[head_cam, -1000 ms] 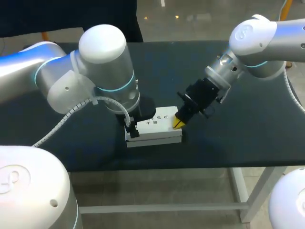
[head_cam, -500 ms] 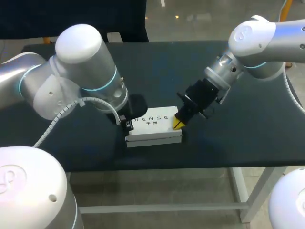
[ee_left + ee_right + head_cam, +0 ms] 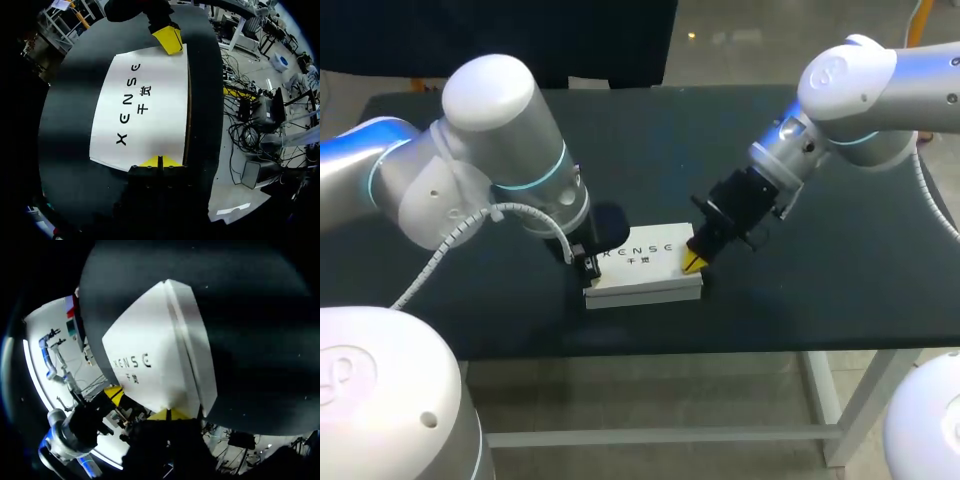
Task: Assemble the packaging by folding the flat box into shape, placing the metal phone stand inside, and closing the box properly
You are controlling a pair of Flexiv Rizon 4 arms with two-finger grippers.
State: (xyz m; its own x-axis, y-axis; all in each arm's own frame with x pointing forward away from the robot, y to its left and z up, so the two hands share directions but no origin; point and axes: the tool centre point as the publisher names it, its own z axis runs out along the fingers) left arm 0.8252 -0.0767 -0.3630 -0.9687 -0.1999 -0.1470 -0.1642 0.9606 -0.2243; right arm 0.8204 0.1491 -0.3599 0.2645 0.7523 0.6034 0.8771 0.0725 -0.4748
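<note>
Box sits flat on the black counter, around the middle and close to the front edge. It's white, printed face up, and the top panel is down so it looks closed. A seam runs along the front side under the top panel. Phone stand isn't visible in any view.

Left arm comes in low over the counter, wrist at the box's left end. Left jaws: yellow tips pressed together with only a thin line between them and nothing held. In the left wrist view they're at the near edge of the top panel. They look to be touching it, but I can't confirm contact from the head view because the wrist blocks it.

Right arm angles down from the far right to the box's right end. Right jaws: also closed, tips nearly together, probably with the thin edge of the box between them. They rest at the edge of the top panel at the right-hand end. The head view shows one yellow tip on that top edge near the front right corner, and the left wrist view shows the same tip at the far end of the box.

So there's one arm at each short end of the box, with both sets of tips against the top panel's edges. The left one isn't gripping the box.
</note>
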